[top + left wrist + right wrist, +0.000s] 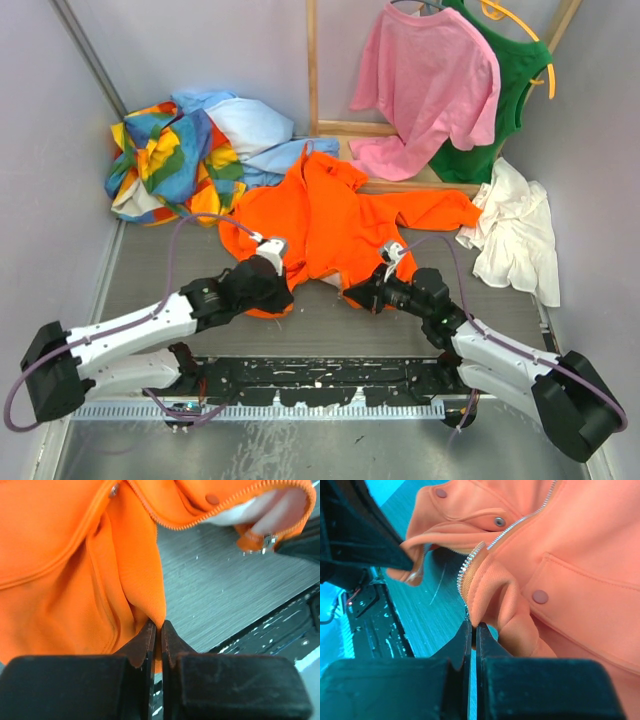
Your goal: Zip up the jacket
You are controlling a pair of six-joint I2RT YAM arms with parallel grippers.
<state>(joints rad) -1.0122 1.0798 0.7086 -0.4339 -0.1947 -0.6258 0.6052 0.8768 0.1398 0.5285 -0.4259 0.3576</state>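
The bright orange jacket (pixel 330 215) lies spread on the table, its front open at the near hem. My left gripper (pixel 283 298) is shut on the jacket's left bottom hem corner (pixel 152 605). My right gripper (pixel 352 294) is shut on the other bottom corner (pixel 485 597), right beside the zipper teeth (pixel 470 562). In the left wrist view the open zipper edge (pixel 220 512), pale lining (pixel 270 505) and the metal slider (pixel 268 541) show at the upper right. Snap buttons (pixel 540 596) show on the fabric.
A multicoloured patchwork garment (pixel 170 160) and light blue cloth (pixel 250 130) lie at the back left. A pink T-shirt (pixel 425 85) and a green top (pixel 505 90) hang at the back right. A white cloth (pixel 515 230) lies at the right. A black rail (pixel 320 380) runs along the near edge.
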